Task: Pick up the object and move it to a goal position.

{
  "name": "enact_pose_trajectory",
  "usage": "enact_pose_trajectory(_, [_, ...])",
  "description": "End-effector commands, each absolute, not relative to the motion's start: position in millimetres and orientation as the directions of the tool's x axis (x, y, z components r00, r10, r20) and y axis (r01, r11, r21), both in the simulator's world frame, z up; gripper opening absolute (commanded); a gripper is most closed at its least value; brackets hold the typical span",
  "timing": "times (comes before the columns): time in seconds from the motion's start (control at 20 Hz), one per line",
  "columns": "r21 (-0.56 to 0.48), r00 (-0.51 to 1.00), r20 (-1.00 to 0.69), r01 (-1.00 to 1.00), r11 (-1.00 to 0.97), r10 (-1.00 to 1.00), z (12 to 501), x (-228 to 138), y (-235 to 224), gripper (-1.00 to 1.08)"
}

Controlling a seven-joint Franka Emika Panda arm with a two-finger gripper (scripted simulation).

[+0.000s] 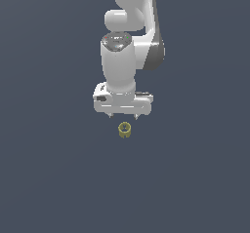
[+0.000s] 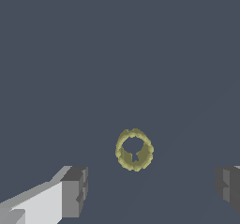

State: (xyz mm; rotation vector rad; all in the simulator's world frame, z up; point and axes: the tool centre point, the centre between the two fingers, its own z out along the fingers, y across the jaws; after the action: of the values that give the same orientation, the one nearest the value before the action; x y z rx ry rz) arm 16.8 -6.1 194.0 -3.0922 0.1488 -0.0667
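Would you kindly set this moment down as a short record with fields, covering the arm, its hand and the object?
arm: white Franka arm, reaching down from the top of the exterior view
hand: hand open, fingers apart, holding nothing
fingers: two grey pads wide apart in the wrist view
object: small olive-yellow ring-shaped cylinder, hollow, notched rim, lying on the dark surface
relation: object just below the hand in the exterior view, not touched; in the wrist view it lies ahead of the gap between the fingers
task state: object not yet grasped

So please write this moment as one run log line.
phase: approach | gripper: open, empty, above object | object: olive-yellow notched cylinder on floor, not grasped, seen between fingers in wrist view
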Motion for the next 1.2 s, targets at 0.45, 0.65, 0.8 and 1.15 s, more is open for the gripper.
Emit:
enact_pose_trajectory(0.45, [-0.049, 0.988, 0.018, -0.151, -0.987, -0.152, 192.4, 10.7, -25.5, 1.00])
enact_pose_trajectory(0.65, [-0.050, 0.988, 0.018, -0.152, -0.987, -0.153, 193.6, 10.6, -26.4, 1.00])
enact_pose_trajectory(0.8, [-0.047, 0.988, 0.017, -0.153, -0.987, -0.154, 187.7, 10.2, -24.5, 1.00])
enact_pose_trajectory(1.15, [-0.027, 0.985, 0.009, -0.170, -0.985, -0.170, 148.7, 4.4, -15.7, 1.00])
